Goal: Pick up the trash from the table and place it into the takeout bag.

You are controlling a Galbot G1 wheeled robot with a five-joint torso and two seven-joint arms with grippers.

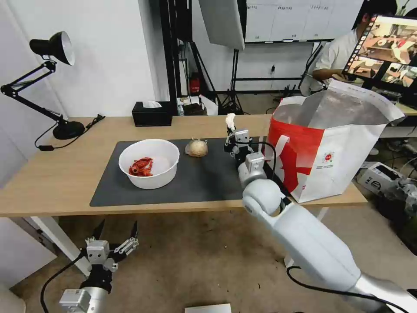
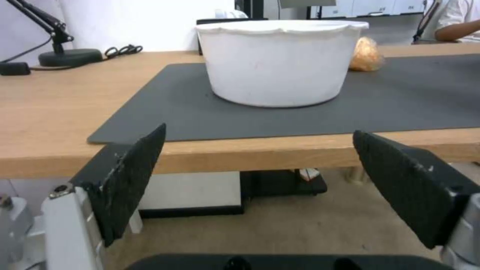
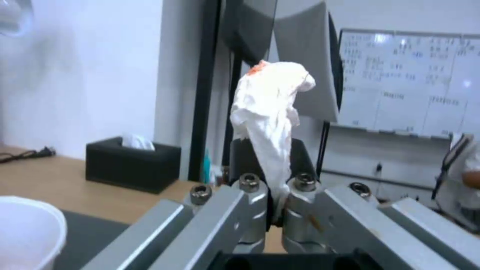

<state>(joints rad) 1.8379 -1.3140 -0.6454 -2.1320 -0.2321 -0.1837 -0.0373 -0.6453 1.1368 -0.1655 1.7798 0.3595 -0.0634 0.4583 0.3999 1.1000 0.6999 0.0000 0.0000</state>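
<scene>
Our right gripper [image 1: 231, 129] held the tissue [image 1: 230, 120] pinched above the mat [image 1: 204, 178], just beside the bag [image 1: 343, 148]. The bowl [image 1: 149, 163] and ball [image 1: 196, 148] remained; the trays were perhaps bagged already. Our left gripper [image 1: 114, 237] hung spread just off the table's near edge.

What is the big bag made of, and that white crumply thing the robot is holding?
The takeout bag looks like a matte white woven or plastic-coated sheet with a shiny silver foil lining; it stands stiffly with creases. The tissue lump looks like soft, thin paper: crinkled, floppy folds with an orange stain on top, pinched in the right tool.
</scene>
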